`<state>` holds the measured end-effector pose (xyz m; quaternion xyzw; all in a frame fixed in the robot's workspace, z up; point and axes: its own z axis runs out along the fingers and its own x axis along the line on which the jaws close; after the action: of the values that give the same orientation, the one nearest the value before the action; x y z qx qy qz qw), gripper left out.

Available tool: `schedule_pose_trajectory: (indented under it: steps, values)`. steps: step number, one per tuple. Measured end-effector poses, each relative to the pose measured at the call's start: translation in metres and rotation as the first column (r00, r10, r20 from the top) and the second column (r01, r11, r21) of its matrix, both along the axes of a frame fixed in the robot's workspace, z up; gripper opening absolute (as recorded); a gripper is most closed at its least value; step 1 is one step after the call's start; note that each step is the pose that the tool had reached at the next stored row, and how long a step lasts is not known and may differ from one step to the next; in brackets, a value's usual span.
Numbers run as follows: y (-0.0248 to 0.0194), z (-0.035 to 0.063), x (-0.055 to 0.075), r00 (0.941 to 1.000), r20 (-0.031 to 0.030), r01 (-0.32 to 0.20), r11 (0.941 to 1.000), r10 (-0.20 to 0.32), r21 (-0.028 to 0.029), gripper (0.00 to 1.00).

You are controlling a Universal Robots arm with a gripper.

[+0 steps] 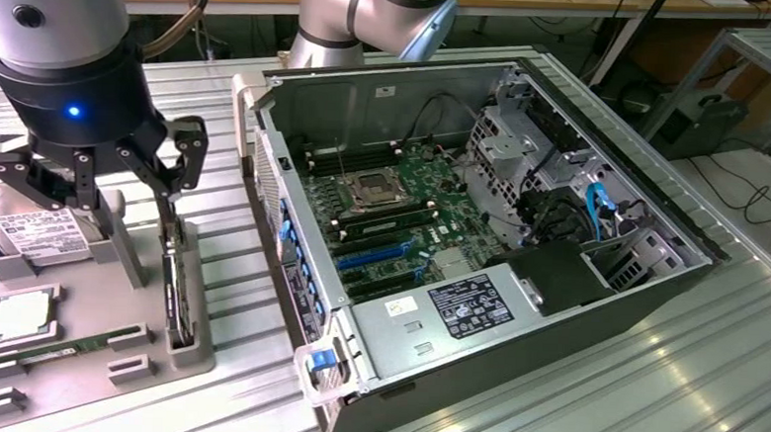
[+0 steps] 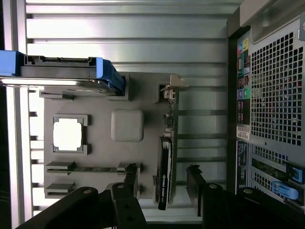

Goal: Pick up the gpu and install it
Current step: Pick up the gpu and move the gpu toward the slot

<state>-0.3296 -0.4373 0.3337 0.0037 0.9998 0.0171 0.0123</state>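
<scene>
Grip note: hovering over gpu (image 1: 181, 284), upright on edge in tray (image 2: 97, 157) slot beside case (image 1: 405, 108), with gripper (image 2: 162, 168) spread wide and empty; judging card light, stiff, fragile, favouring its flat faces.

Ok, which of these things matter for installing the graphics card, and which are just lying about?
In the job: thin dark upright graphics card; open black robot hand over it; open dark tower computer case.
Lying about: silver boxy hard drive with white label; square silver processor chip; narrow green memory stick.
</scene>
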Motion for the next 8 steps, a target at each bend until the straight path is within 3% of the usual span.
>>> schedule_pose_trajectory:
  steps: [8]
  values:
    - [0.0,-0.0056,0.0,1.0,0.0001,0.0,1.0,0.0,0.0001,0.54]
